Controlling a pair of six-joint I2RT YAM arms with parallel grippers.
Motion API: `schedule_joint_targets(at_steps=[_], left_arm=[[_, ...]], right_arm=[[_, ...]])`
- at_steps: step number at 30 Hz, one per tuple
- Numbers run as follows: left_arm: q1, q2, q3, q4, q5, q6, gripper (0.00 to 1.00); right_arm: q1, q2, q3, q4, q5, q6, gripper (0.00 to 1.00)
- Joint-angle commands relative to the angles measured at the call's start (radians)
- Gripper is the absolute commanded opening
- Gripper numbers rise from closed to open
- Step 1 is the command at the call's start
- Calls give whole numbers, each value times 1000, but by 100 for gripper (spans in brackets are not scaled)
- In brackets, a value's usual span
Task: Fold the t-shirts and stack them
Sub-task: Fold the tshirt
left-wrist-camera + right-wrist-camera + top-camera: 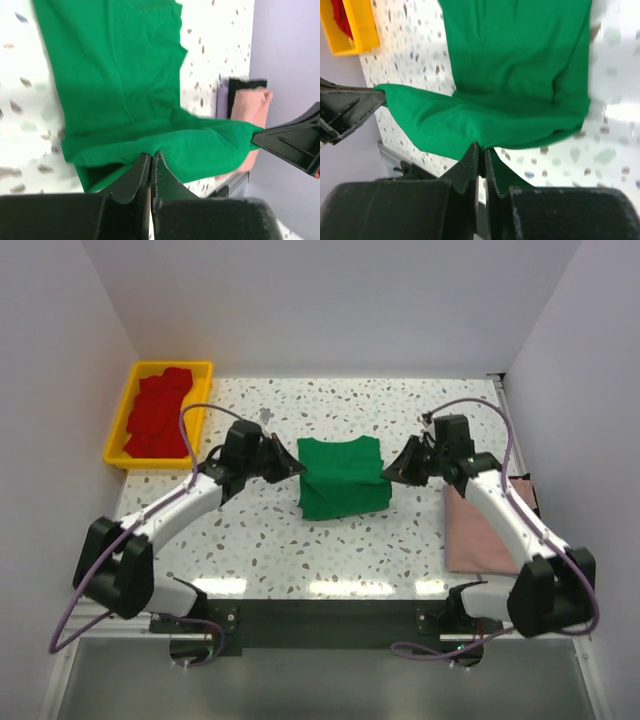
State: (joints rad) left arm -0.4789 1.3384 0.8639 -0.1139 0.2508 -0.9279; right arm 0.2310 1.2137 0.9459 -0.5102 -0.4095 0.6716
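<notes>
Tray of yellow plastic [172, 366] at far left holds heaped red cloth t-shirts [158, 416]. We note the left gripper [298, 469] pinched tight on the left edge of the bright green cloth t-shirt [342, 478], mid-way between the arms; the right gripper [391, 472] is clamped on its right edge. The dusty pink cloth t-shirt [478, 532] lies flat at far right.

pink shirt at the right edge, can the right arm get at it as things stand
Probably not yet. The pink shirt lies close under the right arm, but the right gripper is shut on the edge of the green shirt and would have to let go first.
</notes>
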Motion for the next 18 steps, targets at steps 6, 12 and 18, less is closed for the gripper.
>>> schedule_joint_targets(at_steps=[6, 12, 18], left_arm=[[193, 474, 415, 72, 223, 78, 0], [269, 746, 662, 136, 304, 78, 14], [347, 779, 650, 270, 361, 70, 57]], right_arm=[[-77, 559, 486, 68, -55, -26, 2], [-127, 886, 771, 114, -132, -15, 42], [-154, 914, 841, 88, -80, -84, 74]])
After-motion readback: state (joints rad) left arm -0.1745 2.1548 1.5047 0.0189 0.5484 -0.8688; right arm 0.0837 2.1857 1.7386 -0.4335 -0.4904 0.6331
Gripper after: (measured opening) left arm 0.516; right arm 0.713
